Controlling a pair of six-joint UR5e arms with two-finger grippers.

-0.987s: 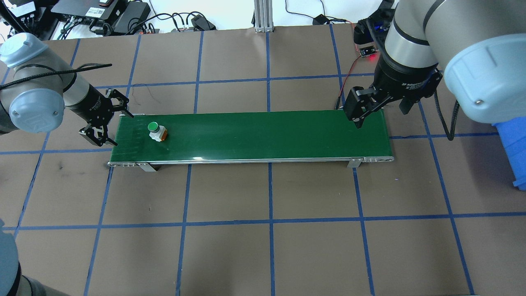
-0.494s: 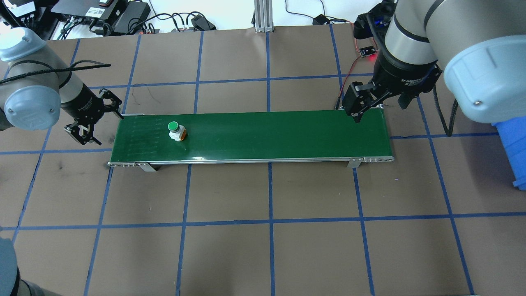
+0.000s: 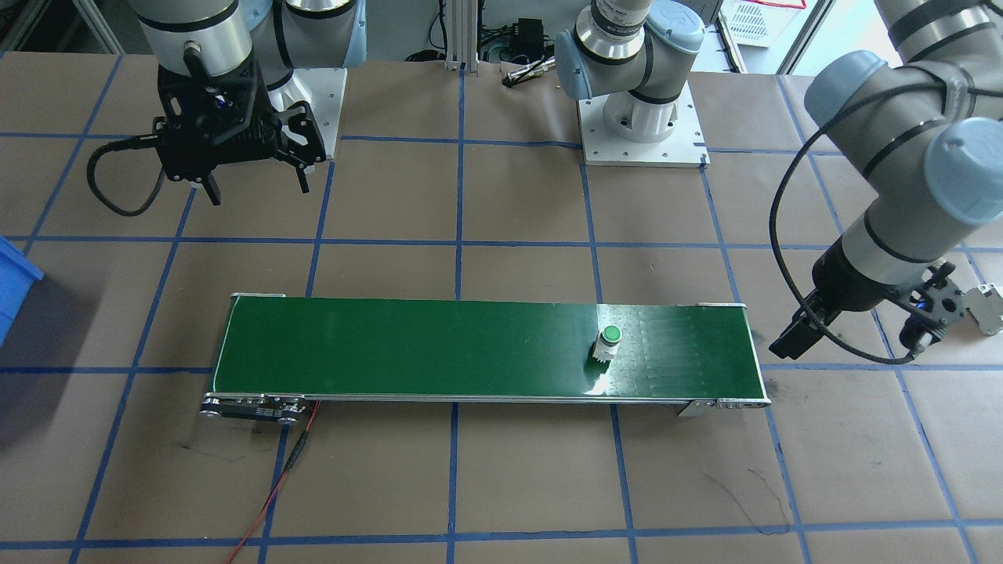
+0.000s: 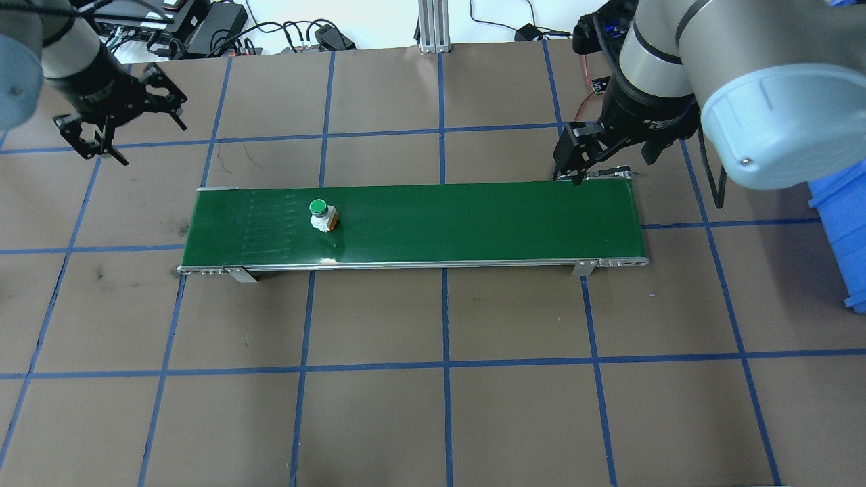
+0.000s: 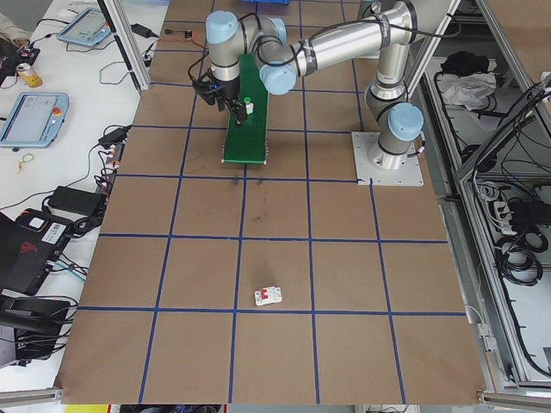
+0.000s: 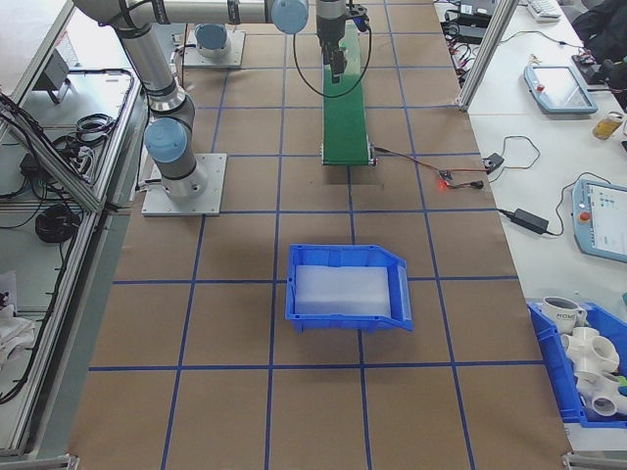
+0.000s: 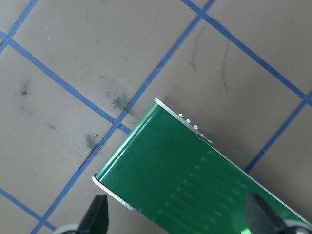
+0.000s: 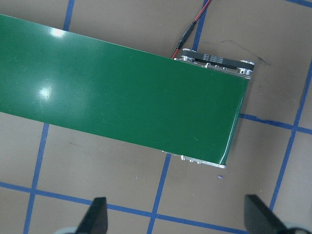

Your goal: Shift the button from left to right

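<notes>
- Button [image 4: 318, 212] has travelled rightward along the belt [image 4: 473, 220]; it stands upright near the belt's left end.
- Left gripper [image 4: 111, 113] has withdrawn, jaws apart, empty.
- Right gripper [image 4: 587, 154] waits over the belt's right end, jaws apart.
</notes>
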